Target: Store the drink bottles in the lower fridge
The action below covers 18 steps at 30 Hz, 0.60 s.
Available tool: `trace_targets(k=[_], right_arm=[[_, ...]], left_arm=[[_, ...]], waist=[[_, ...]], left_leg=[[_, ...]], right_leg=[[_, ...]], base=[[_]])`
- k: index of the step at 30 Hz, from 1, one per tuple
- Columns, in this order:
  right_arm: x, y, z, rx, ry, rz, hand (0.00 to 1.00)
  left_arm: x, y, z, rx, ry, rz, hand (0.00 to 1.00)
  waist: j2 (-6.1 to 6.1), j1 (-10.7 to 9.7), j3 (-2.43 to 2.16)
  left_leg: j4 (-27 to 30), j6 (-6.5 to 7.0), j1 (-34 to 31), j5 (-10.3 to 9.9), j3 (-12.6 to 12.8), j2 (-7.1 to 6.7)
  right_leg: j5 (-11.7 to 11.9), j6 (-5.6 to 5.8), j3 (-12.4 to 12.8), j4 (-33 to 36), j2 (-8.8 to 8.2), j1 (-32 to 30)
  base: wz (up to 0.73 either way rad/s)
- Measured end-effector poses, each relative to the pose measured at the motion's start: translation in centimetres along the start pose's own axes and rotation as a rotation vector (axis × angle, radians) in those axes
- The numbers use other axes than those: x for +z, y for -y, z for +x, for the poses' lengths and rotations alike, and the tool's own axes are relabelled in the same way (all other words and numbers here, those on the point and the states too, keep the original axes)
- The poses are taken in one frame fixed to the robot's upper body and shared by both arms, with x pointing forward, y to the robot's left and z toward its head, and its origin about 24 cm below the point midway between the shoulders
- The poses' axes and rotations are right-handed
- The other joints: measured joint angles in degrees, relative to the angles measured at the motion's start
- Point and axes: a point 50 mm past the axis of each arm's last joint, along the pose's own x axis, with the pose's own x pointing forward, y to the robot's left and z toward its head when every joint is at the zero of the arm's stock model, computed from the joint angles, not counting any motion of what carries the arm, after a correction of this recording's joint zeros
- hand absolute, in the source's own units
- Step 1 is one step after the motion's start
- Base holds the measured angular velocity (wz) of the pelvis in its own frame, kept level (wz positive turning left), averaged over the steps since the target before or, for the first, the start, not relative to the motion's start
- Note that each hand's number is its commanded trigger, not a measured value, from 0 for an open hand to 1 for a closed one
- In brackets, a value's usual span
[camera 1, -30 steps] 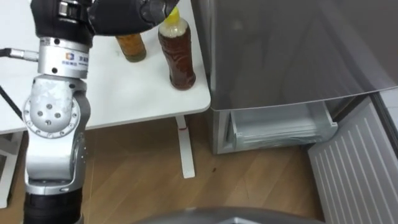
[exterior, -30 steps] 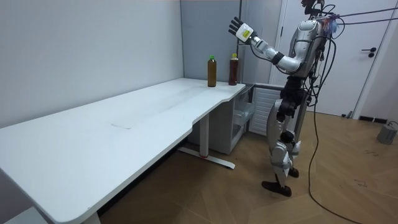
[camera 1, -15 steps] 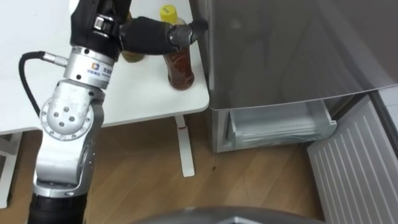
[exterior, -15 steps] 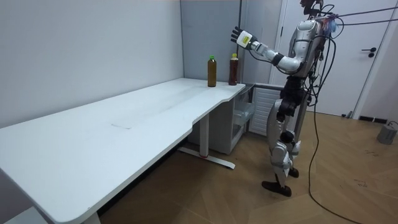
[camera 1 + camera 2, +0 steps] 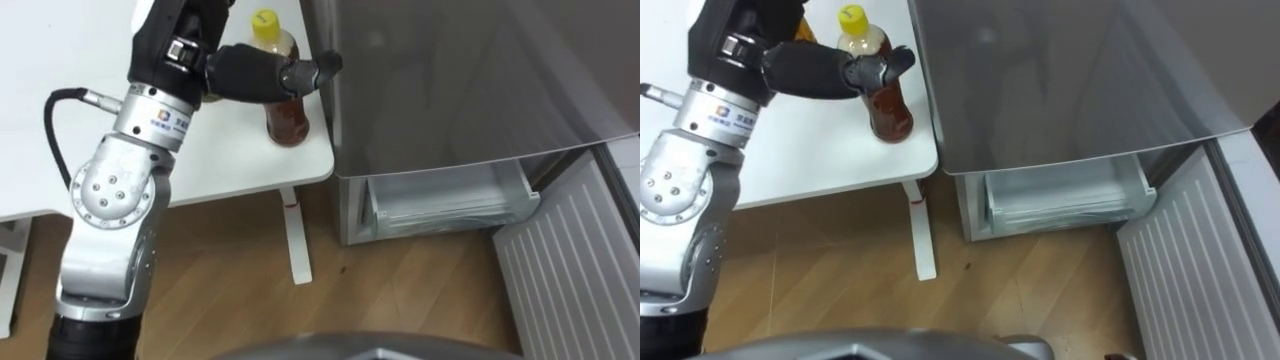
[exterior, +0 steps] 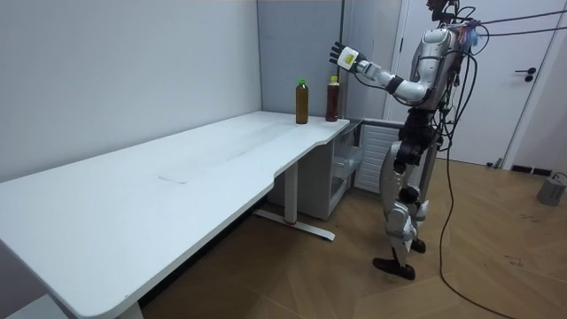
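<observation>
Just beside the fridge (image 5: 450, 80), left hand (image 5: 245, 72), fingers outstretched, across the yellow-capped bottle (image 5: 288, 118) on the table (image 5: 225, 150).

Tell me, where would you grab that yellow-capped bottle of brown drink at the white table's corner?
Probably round its wide body below the neck: the yellow-capped bottle of brown drink stands upright. Come from its left, where the left hand hovers open; the grey fridge crowds its right side.

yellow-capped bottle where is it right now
In the left eye view the yellow-capped bottle stands on the white desk at its right corner, beside the fridge, below the left hand.
</observation>
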Motion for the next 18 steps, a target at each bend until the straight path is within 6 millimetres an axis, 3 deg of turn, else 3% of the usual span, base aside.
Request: trace_targets(k=[18], right_arm=[[0.5, -0.1, 0.0, -0.004, 0.020, -0.029, 0.00]], left_arm=[[-2.7, 0.0, -0.8, -0.006, -0.127, -0.027, 0.00]], waist=[[-1.48, 0.20, -0.04]], left_leg=[[-0.12, -0.01, 0.80, 0.09, 0.27, 0.00]], right_leg=[[0.00, -0.01, 0.44, 0.02, 0.00, 0.41]], base=[[-0.01]])
